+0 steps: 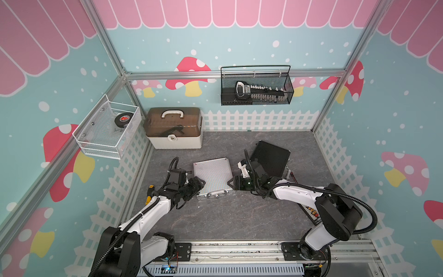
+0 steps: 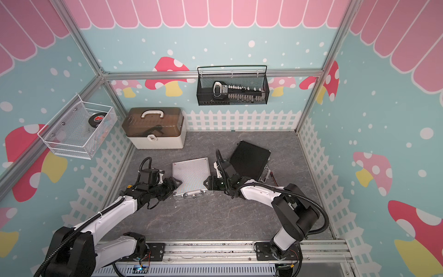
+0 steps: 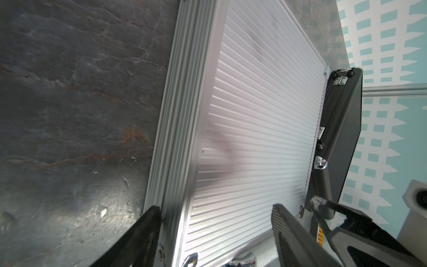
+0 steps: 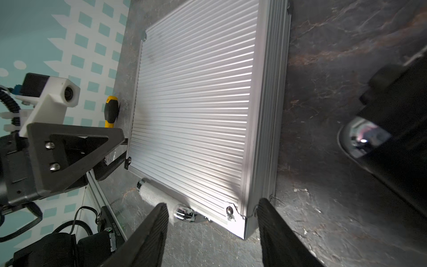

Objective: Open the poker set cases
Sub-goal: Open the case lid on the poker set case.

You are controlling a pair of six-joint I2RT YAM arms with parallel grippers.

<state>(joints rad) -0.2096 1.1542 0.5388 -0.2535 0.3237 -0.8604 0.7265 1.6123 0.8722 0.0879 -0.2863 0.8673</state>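
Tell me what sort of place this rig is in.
Likely a staged robot test cell, not a real room: an aluminium frame holds printed mushroom-and-fence walls, and the left arm and right arm are mounted on a rail at the edge of a small slate-look table.

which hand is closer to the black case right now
Right. The right hand sits at the corner of the silver case that faces the black case. The left hand sits at the opposite front corner, with the silver case between.
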